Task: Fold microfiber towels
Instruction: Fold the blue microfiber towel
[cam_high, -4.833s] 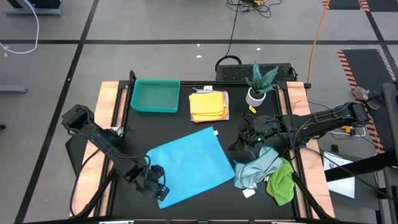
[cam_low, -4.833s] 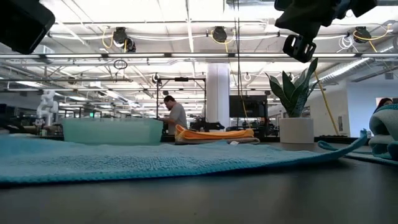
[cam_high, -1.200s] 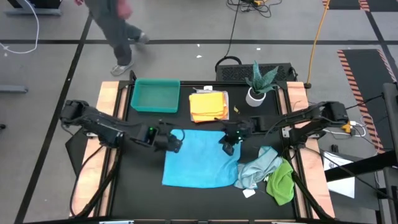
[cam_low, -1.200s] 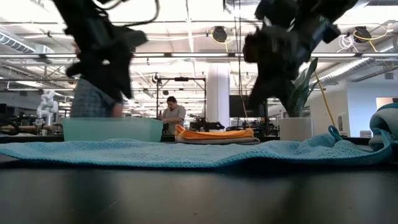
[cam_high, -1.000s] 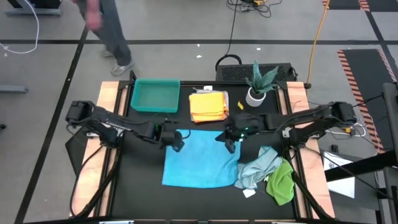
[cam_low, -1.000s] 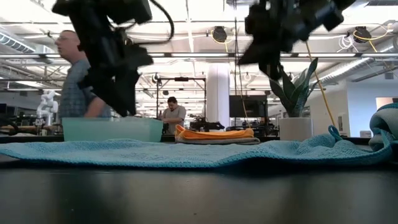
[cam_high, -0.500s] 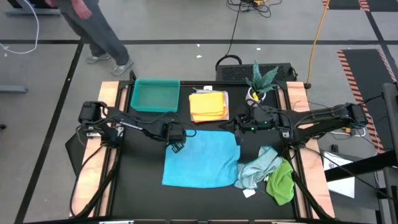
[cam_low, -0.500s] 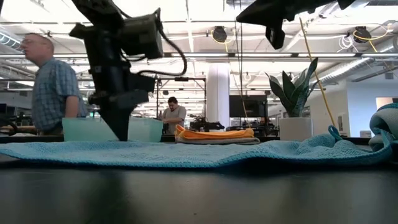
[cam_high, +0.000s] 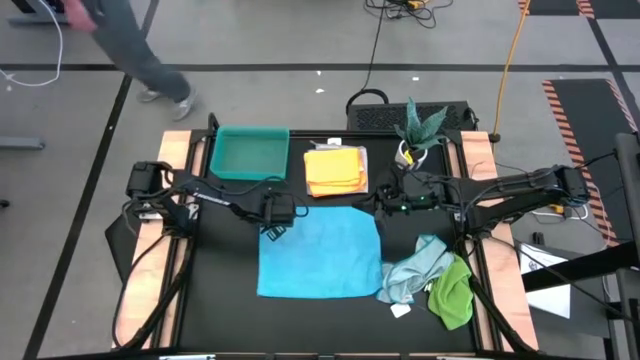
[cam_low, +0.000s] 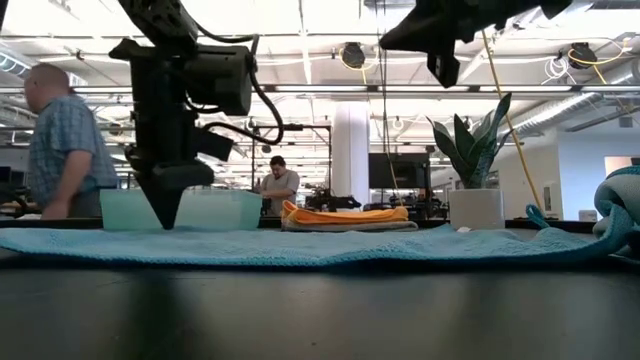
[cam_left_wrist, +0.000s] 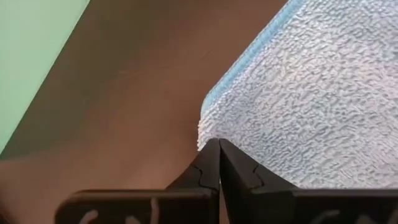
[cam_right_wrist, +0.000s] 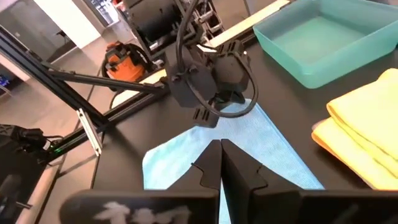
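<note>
Left gripper (cam_high: 271, 230) dropped to the bright blue towel (cam_high: 320, 255) and pinched shut on its far-left corner; towel lies flat mid-desk (cam_high: 230, 300); right gripper (cam_high: 377, 206) closed, empty, raised above far-right corner; next fold looks imminent.

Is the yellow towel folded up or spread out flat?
Folded. The yellow towel lies as a small layered stack beside the teal tray; its stacked edges show in the low view.
</note>
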